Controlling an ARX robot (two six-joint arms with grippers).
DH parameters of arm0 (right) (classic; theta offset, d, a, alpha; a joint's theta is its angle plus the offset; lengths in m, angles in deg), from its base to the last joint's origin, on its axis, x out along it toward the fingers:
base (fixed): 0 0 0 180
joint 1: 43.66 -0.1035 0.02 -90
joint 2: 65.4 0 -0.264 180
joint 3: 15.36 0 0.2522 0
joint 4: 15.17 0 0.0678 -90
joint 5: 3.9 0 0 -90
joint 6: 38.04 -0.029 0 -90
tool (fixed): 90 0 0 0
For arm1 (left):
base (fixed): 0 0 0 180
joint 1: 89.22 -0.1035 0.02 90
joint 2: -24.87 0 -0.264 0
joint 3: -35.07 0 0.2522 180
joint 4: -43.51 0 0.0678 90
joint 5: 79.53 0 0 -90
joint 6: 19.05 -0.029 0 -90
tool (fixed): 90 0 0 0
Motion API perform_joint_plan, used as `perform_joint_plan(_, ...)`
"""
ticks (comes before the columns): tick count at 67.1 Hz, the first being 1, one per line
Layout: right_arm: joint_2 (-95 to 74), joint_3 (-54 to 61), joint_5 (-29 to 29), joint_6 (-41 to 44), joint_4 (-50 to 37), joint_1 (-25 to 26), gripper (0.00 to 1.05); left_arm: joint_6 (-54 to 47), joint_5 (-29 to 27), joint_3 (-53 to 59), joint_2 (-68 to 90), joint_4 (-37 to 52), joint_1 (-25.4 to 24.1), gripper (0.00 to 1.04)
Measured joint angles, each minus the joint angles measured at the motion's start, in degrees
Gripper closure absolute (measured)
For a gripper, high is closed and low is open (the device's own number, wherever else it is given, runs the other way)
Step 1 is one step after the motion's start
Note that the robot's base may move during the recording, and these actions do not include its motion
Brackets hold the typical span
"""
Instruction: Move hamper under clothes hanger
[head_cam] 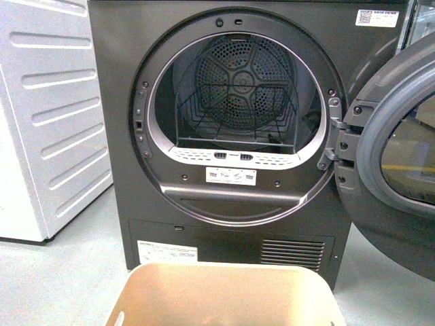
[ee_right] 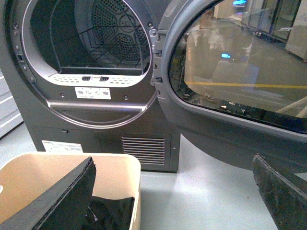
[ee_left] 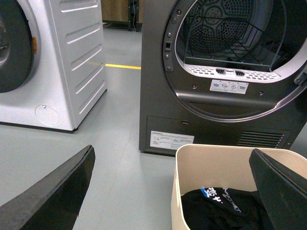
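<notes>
Floor (head_cam: 61, 272): grey, running between a white washer (head_cam: 54, 102) and a dark dryer (head_cam: 115, 136).
Door (head_cam: 394, 156): swung wide, so the drum can be reached.
Hamper (head_cam: 224, 266): on the floor just before the dryer's base, below the opening, likely to catch the load; dark clothes (ee_left: 216, 206) lie inside.
Left gripper (ee_left: 171, 152): jaws spread wide, empty, astride the hamper's left wall.
Right gripper (ee_right: 173, 160): likewise spread, empty, astride the right wall.
Reason: probably set to pinch both walls.
Hanger: out of view.
</notes>
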Motion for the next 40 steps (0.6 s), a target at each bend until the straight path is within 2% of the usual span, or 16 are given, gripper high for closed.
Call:
perform_joint_plan(27, -0.09, -0.02, 0.04, -0.09, 0.07, 0.07, 0.08, 0.00, 0.35, 0.00, 0.00, 0.00, 0.00, 0.07)
perform_joint_plan(28, -0.44, -0.15, -0.46, -0.22, 0.24, 0.35, 0.08, -0.02, 0.37, 0.00, 0.00, 0.00, 0.00, 0.07)
perform_joint_plan(31, -6.16, -3.65, -11.39, -1.60, 7.26, 2.91, 0.08, 2.05, -0.39, -1.29, 1.88, -3.48, -0.26, 0.07)
perform_joint_plan(35, -17.79, -7.17, -18.56, -1.97, 5.44, 2.84, 0.08, 8.90, 1.14, -6.67, 14.43, -10.67, -3.04, 0.07)
perform_joint_plan(40, -30.42, -10.73, -18.53, -1.70, -1.14, 0.28, 0.08, 12.37, -0.04, -11.21, 30.51, -6.34, -6.14, 0.07)
